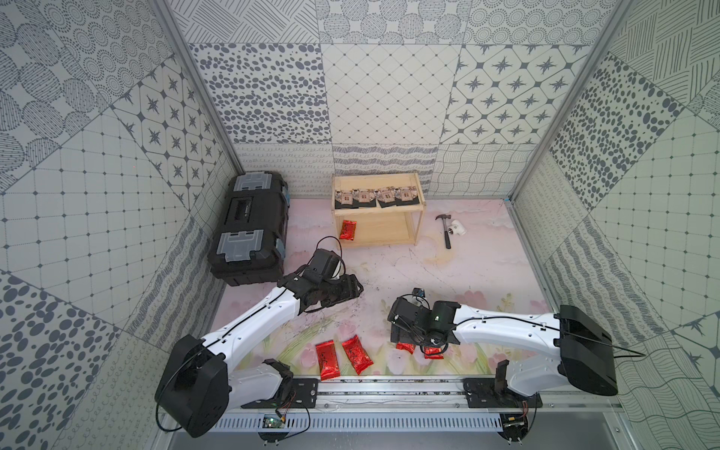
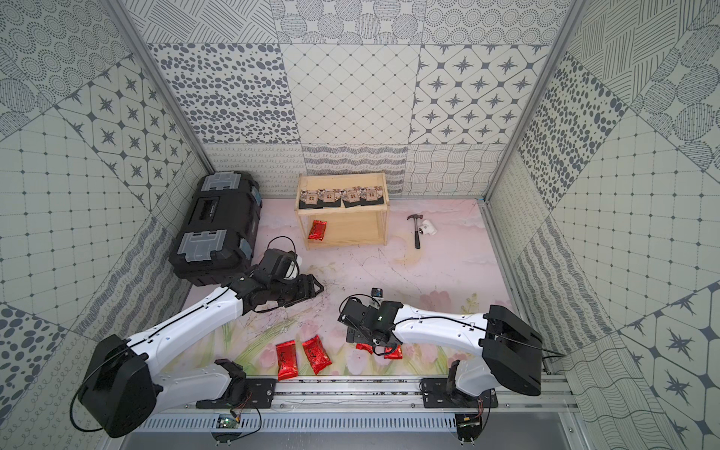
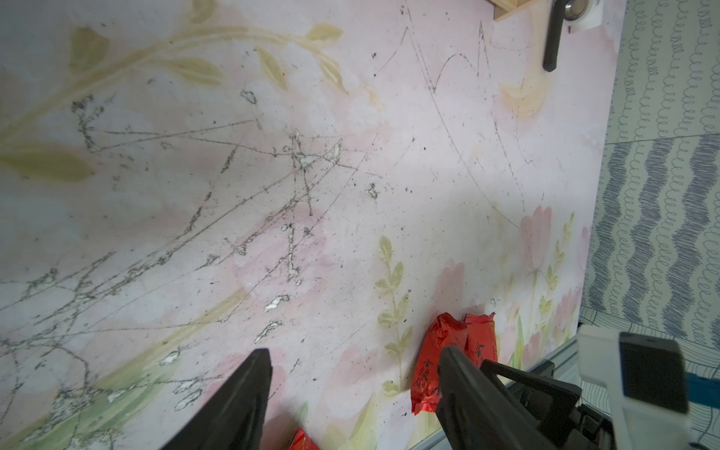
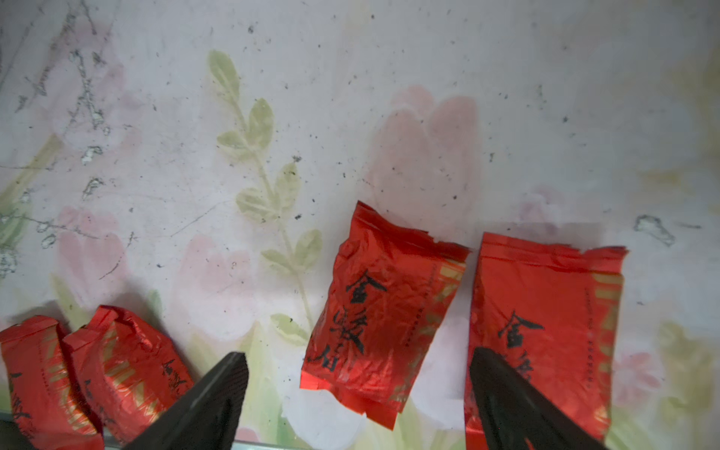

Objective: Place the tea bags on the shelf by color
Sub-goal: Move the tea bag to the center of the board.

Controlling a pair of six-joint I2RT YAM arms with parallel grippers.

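Observation:
The pale wooden shelf [image 1: 389,212] stands at the back. Several black tea bags [image 1: 376,196] lie in a row on its top tier and one red tea bag [image 1: 347,230] lies on its lower tier. Two red tea bags [image 1: 325,358] [image 1: 356,353] lie near the table's front edge. My right gripper [image 4: 356,374] hangs open just above the table with a red tea bag [image 4: 378,311] lying loose between its fingers. Another red tea bag [image 4: 545,311] lies partly under one finger. My left gripper [image 1: 356,290] [image 3: 354,356] is open and empty at mid-table.
A black toolbox [image 1: 249,230] with grey latches stands at the back left. A hammer [image 1: 447,232] and a white pipe fitting [image 1: 456,228] lie to the right of the shelf. A metal rail [image 1: 389,389] runs along the front edge. Patterned walls close in three sides.

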